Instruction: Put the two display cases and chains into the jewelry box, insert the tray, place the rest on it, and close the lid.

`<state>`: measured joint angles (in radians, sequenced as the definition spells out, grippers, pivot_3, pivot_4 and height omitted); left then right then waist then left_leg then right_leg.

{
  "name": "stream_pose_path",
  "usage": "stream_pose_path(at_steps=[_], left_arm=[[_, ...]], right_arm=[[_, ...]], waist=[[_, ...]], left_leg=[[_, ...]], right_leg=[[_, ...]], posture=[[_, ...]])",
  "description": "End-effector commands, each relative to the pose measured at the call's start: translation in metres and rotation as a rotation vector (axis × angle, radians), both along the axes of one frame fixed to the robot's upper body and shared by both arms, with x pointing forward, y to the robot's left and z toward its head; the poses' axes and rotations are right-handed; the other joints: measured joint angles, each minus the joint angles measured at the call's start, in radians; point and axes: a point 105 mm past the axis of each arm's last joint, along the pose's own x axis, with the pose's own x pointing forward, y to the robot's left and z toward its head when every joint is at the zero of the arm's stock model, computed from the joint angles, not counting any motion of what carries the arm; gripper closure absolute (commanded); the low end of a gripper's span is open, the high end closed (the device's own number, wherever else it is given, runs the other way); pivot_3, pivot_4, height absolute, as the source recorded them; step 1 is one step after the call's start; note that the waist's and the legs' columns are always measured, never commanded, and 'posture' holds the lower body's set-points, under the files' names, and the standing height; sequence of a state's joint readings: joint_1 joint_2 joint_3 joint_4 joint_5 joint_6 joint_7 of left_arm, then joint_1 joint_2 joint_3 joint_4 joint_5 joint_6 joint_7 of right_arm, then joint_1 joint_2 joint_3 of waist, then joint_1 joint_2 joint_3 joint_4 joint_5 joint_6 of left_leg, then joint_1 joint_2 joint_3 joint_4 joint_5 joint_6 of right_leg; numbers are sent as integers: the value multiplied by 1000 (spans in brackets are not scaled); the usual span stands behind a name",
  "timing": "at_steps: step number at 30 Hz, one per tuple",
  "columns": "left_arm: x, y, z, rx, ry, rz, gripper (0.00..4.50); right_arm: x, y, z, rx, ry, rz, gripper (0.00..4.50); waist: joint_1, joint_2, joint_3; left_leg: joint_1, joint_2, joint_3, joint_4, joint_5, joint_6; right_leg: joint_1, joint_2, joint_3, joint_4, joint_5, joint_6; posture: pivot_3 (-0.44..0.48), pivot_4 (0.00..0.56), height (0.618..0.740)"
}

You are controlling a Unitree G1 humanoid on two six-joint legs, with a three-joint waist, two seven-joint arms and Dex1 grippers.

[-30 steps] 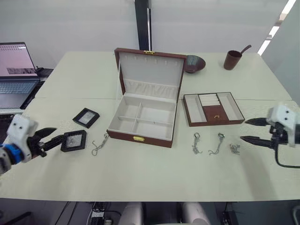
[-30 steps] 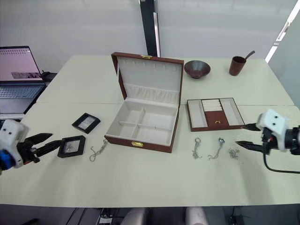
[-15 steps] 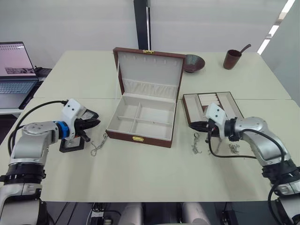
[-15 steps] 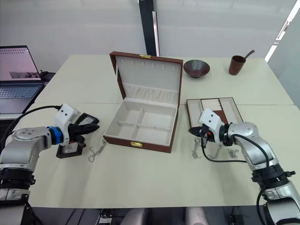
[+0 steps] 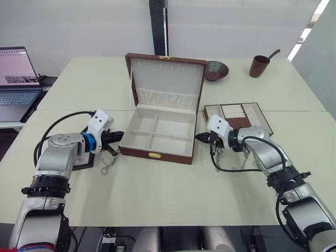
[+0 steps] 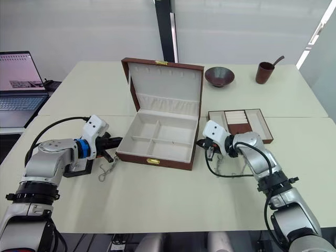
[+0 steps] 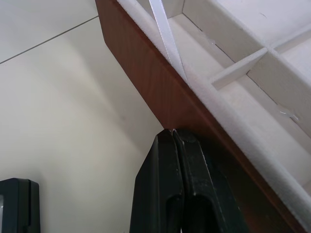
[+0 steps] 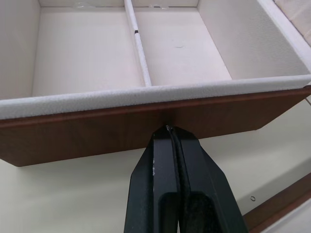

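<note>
Jewelry box [image 5: 160, 131], reddish-brown wood-grain with cream felt lining and four compartments, stands open between both claws. Left gripper [image 7: 174, 133], black fingers pressed together and holding nothing, touches the box's left wall; a display case [image 7: 14, 206] lies just behind it. Right gripper [image 8: 169, 130], likewise closed and empty, meets the right wall, with the tray [image 6: 241, 124] beyond it. Half a second ago both grippers were farther from the box.
</note>
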<state>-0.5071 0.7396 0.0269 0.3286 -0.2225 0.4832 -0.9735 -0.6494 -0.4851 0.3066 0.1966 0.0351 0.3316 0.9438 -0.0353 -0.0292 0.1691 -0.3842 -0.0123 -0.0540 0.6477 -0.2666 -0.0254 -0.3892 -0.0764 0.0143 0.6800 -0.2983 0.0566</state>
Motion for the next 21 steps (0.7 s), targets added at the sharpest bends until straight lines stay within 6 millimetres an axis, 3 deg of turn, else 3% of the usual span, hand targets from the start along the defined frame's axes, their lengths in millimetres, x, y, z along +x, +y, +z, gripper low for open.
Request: stream_pose_path(at_steps=[1, 12, 21], left_arm=[[-5, -28, 12, -31, -36, -117, 4500], [-12, -41, 10, -48, -41, -142, 4500], [-12, -35, 11, -51, -66, -103, 4500]], right_arm=[[-1, 19, 16, 25, -59, 75, 4457], [1, 16, 17, 1, -60, 85, 4457], [2, 14, 17, 6, -55, 75, 4457]], waist=[[0, 0, 0], [1, 0, 0], [3, 0, 0]], left_leg=[[0, 0, 0, 0, 0, 0], [0, 0, 0, 0, 0, 0], [0, 0, 0, 0, 0, 0]], right_leg=[[0, 0, 0, 0, 0, 0], [0, 0, 0, 0, 0, 0], [0, 0, 0, 0, 0, 0]], posture=[[0, 150, 733], [0, 150, 733], [0, 150, 733]])
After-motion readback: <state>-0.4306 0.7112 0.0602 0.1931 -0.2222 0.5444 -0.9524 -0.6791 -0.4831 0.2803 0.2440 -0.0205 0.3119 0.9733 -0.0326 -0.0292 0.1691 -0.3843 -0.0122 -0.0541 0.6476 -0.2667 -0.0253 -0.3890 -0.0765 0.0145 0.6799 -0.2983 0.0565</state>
